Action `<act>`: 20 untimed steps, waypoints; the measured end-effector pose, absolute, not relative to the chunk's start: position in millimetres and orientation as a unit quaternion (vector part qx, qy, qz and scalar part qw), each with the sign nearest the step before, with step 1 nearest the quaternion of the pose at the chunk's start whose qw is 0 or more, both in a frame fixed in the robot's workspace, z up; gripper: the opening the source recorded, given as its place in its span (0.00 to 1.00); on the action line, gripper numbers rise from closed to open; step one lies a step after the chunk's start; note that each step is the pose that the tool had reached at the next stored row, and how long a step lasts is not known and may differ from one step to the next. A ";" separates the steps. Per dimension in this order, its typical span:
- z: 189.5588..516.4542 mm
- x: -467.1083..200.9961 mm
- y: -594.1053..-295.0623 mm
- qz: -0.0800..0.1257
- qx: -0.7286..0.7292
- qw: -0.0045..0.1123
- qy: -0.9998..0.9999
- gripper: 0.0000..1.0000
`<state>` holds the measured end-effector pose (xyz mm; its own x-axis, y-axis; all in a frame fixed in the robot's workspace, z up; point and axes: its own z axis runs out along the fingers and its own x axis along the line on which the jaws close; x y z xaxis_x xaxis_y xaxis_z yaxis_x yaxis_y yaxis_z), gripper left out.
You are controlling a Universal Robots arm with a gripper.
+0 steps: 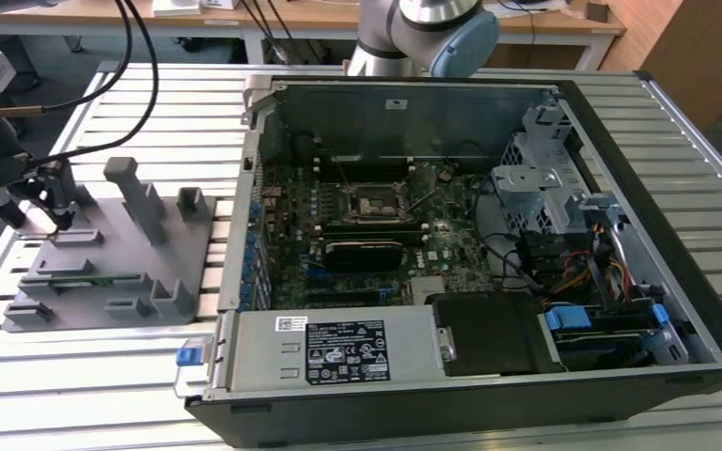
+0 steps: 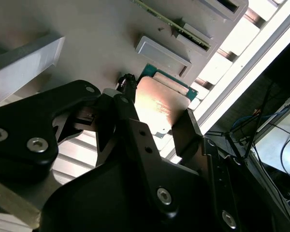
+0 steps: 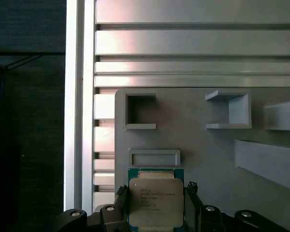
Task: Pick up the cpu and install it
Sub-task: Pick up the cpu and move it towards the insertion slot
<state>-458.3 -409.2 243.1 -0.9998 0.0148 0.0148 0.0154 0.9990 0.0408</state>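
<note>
Pinching the chip point(image 3: 156, 203) by two opposite edges with the end effector point(image 3: 155, 191), low over the grey fixture point(image 3: 208, 154) on the slatted counter point(image 3: 183, 43), beside the open computer case point(image 1: 412, 113)

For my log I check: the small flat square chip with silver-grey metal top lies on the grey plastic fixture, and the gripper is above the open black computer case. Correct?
Two things are wrong. The gripper is not above the open black computer case; it is at the grey plastic fixture, and the silver-topped square cpu is held in it, not lying on the fixture, as the first wrist view shows.
</note>
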 end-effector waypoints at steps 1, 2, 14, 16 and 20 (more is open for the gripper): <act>243.4 -458.3 -409.2 -0.020 -0.008 0.007 -1.000 0.54; 243.7 -458.3 -409.2 -0.021 -0.008 0.007 -1.000 0.54; 250.2 -458.3 -409.2 -0.020 -0.007 0.007 -1.000 0.54; 252.2 -458.3 -409.2 -0.021 -0.008 0.007 -1.000 0.54; 256.9 -458.3 -409.2 -0.021 -0.008 0.007 -1.000 0.54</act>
